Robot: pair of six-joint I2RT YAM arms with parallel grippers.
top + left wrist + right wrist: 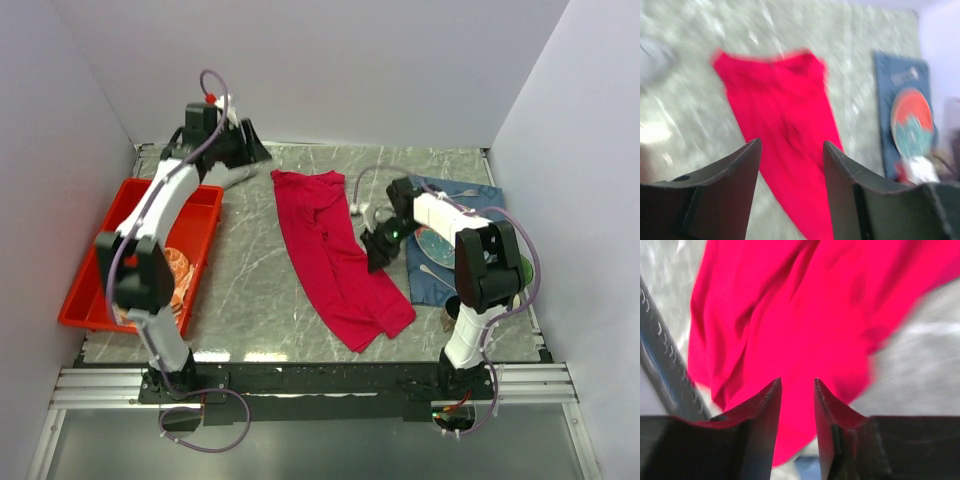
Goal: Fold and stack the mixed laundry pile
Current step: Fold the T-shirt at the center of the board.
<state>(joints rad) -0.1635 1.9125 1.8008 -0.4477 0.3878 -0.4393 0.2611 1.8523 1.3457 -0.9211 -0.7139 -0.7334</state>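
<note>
The crimson-magenta shirt (335, 255) lies spread in a long strip down the middle of the table, also seen in the left wrist view (780, 120) and filling the right wrist view (805, 315). My right gripper (378, 255) hovers at the shirt's right edge; its jaws (796, 382) are open, with only cloth seen below them. My left gripper (252, 150) is raised at the far left, open (791, 145) and holding nothing. A pale grey garment (232, 177) lies just below it. The orange-and-white patterned cloth (176, 276) sits in the red tray.
The red plastic tray (205, 215) stands at the left edge. A dark blue placemat (478, 195) with a plate (438, 243) and cutlery lies at the right, close behind my right arm. White walls enclose the table on three sides.
</note>
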